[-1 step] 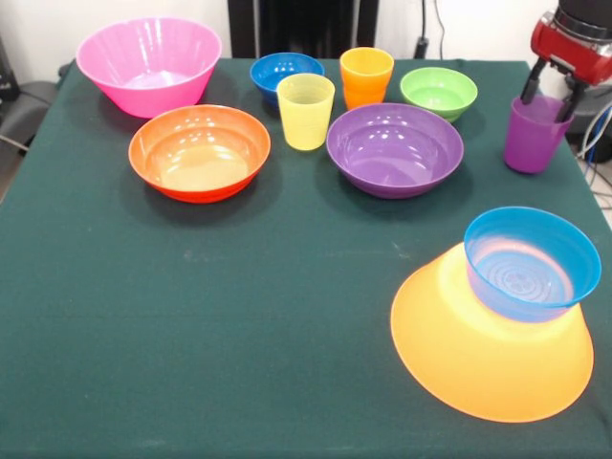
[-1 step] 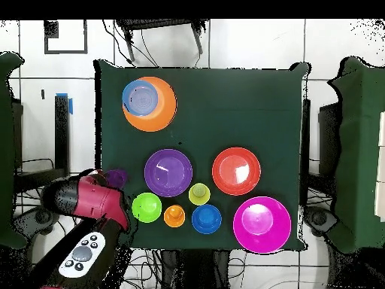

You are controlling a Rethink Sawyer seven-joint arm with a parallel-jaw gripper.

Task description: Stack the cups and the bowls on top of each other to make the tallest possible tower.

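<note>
1. Nearest, front view, right corner: the tower [image 1: 492,359] so far is two pieces. The yellow-orange bowl [image 1: 478,368] lies upside down on the green table [image 1: 191,363] as the base, and the light blue bowl [image 1: 532,260] sits upright on it, toward its far right side. In the overhead view the same pair [image 2: 149,104] is at the upper left of the cloth.
2. Middle row, two bowls, both upright and empty: orange-red bowl [image 1: 199,151] on the left, purple bowl [image 1: 394,148] on the right, well apart.
3. Yellow cup [image 1: 306,111] stands upright between them, a bit farther back.
4. Purple cup [image 1: 534,134] stands upright near the right edge, apart from everything else.
5. Gripper [image 1: 548,93] is at that cup: the two dark fingers [image 1: 531,84] hang over its rim, one each side, spread about as wide as the cup. Cannot tell if they are squeezing it. The overhead view shows the red arm over this spot and only part of the purple cup [image 2: 116,178].
6. Far row, left to right: pink bowl [image 1: 148,65], large, at the far left corner; dark blue bowl [image 1: 285,75]; orange cup [image 1: 365,76]; green bowl [image 1: 438,92]. All upright.
7. Dark blue bowl is just behind the yellow cup and partly hidden by it.
8. Count: seven bowls, three cups, ten pieces in all. Two are stacked, eight stand single.
</note>
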